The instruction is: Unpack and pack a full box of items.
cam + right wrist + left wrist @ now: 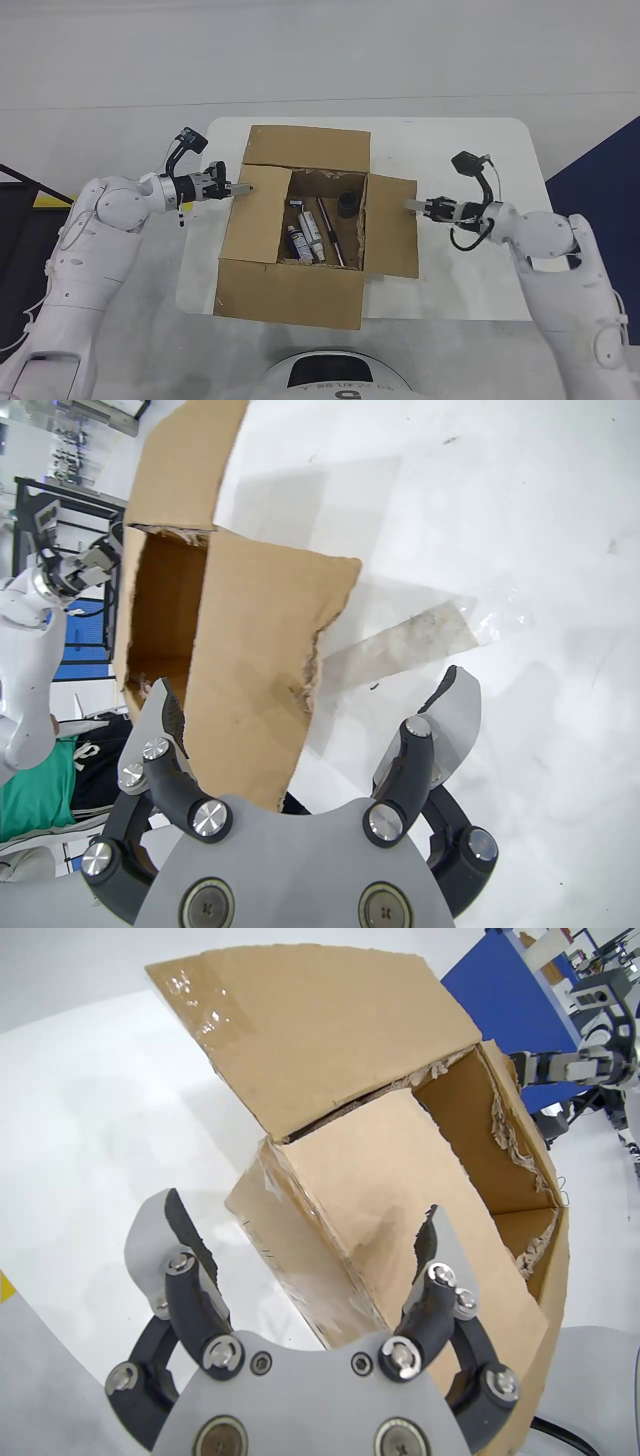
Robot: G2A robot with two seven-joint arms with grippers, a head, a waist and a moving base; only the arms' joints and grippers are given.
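Cardboard box [258, 215] sits mid-worktop [450, 150], flaps splayed. The left end effector [238, 187] is at its 9 o'clock and the right end effector [410, 206] at 3 o'clock — both fingers spread wide, gripping nothing.

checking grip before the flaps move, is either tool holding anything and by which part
Nothing is held. The left tool stands open astride the left flap of the cardboard box, the right tool open astride the right flap; neither is shut.

You look down on the tabletop [480, 150] from above. Wrist cameras sit close behind the left end effector [302, 1205] and right end effector [309, 679], both facing the shared box [300, 150].
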